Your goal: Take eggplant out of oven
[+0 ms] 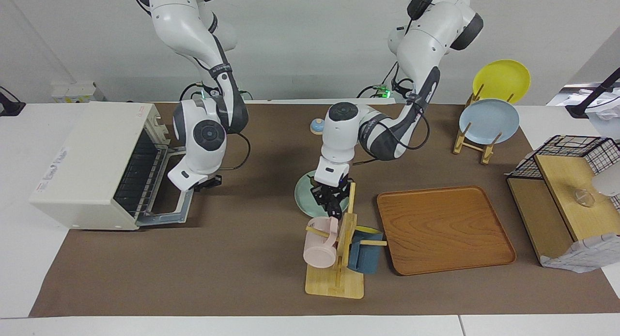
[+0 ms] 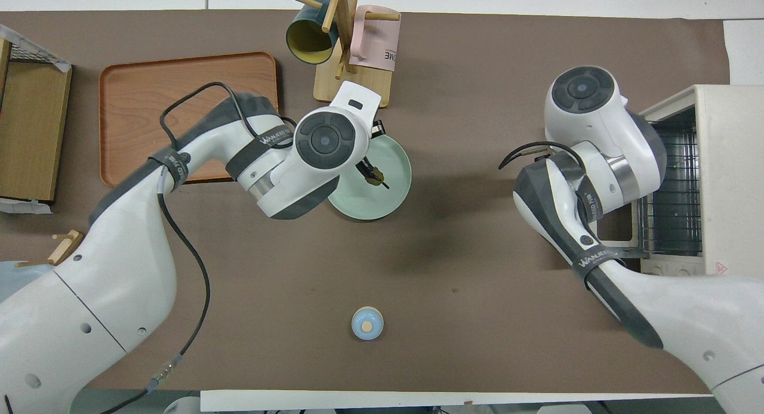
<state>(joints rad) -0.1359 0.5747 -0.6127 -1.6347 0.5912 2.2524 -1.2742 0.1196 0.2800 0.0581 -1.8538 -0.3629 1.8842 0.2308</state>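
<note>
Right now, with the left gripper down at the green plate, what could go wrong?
The left gripper is low over the plate, right beside the mug rack; lifting away, it might clip a peg. The right gripper hangs over the oven door and might catch it.

Bench layout
Oven [image 1: 92,166] at right arm's end; plate [image 2: 382,193] mid-bench, mug rack [image 1: 339,263] farther out, tray [image 1: 443,229] beside it.

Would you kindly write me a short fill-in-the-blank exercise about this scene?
1. The oven door hangs ____.
2. The left gripper is over the pale green ____.
3. The right gripper is over the oven's open ____.
4. The pink mug hangs on the wooden ____.

Missing words: open; plate; door; mug rack
</note>
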